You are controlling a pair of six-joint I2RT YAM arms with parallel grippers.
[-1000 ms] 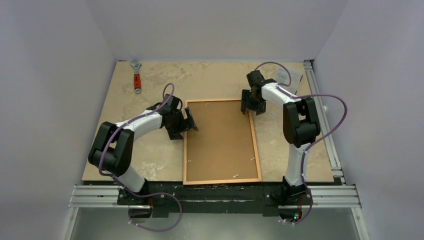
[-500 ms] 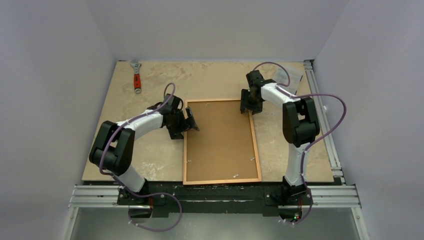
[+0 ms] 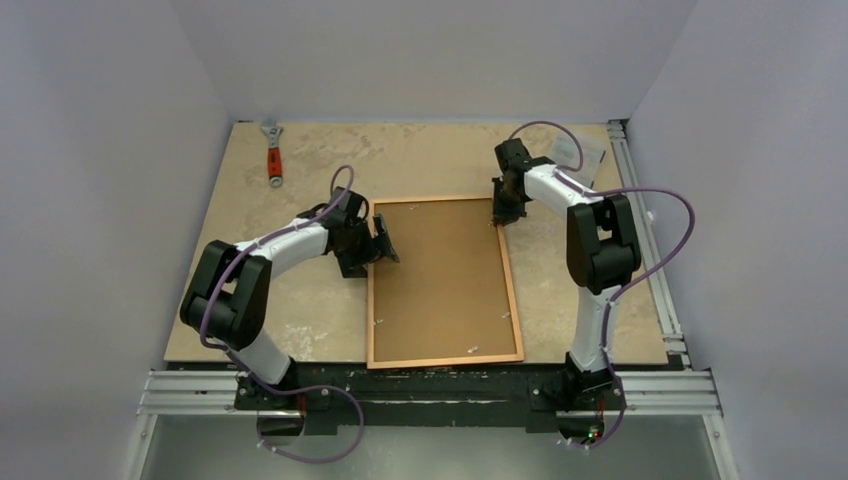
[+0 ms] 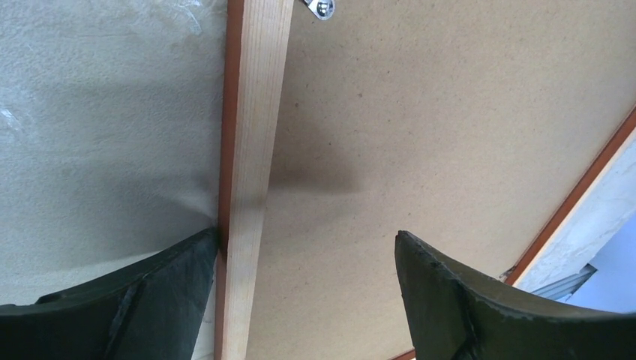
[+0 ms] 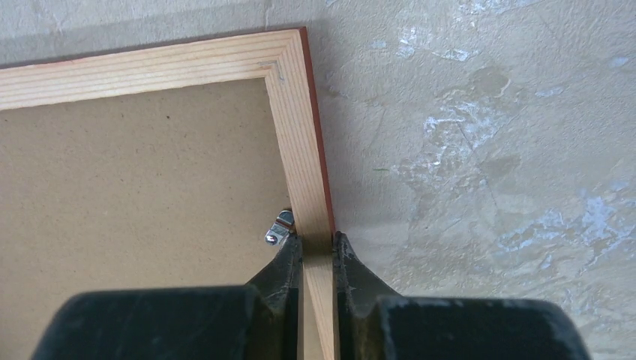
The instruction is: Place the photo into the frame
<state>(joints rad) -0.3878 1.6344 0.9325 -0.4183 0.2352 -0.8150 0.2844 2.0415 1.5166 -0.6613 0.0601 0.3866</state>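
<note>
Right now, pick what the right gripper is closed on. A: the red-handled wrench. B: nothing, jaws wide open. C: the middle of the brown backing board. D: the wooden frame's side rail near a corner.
D: the right wrist view shows the right gripper pinching the frame rail from both sides, just short of the mitred corner.

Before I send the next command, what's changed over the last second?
The right gripper closed: its jaws, spread a second ago, now pinch the right rail of the wooden frame near its far corner. The left gripper stayed open, straddling the frame's left rail, with barely any shift. The frame itself and the orange-handled wrench at the far left have not moved.
</note>
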